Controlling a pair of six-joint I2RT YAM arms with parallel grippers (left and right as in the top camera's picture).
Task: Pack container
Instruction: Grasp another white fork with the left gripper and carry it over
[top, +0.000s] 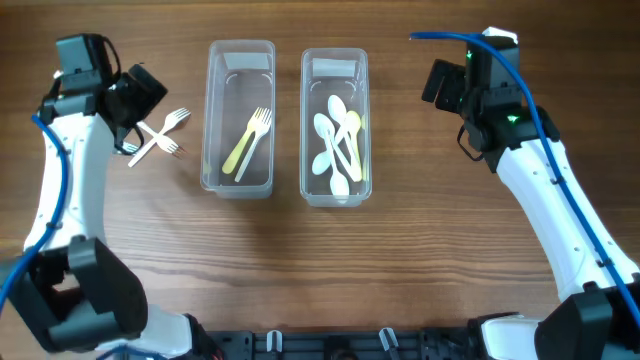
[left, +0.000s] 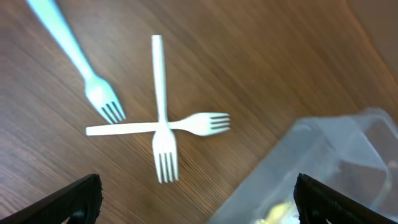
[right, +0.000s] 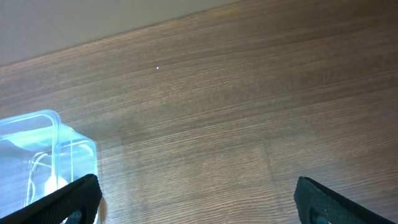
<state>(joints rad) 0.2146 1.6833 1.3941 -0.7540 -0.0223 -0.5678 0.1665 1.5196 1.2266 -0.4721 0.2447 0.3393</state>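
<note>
Wooden worktop (top: 400, 270) carries two clear containers side by side. The left container (top: 212, 120) has packed forks (top: 250, 140) inside, and the right container (top: 305, 120) has spoons (top: 338, 140). Three loose forks (left: 160, 127), white ones, lie on the wood just to the left of the left container, not yet packed.

Two of them cross each other, and the third lies with its tines just beside the crossing. Here is the danger: a pinch on one fork can drag or flip its neighbour, or lift two together. They are also thin and flat on the wood, so I judge the fingers may slide over a handle instead of catching it. The container wall is near, and a careless descent could knock it.

The left fingers (left: 78, 196) hang above the loose forks, looking down on them, spread wide and holding nothing. The right fingers (right: 71, 199) are spread wide too and empty, over bare wood beside the right container, well apart from the loose forks.
</note>
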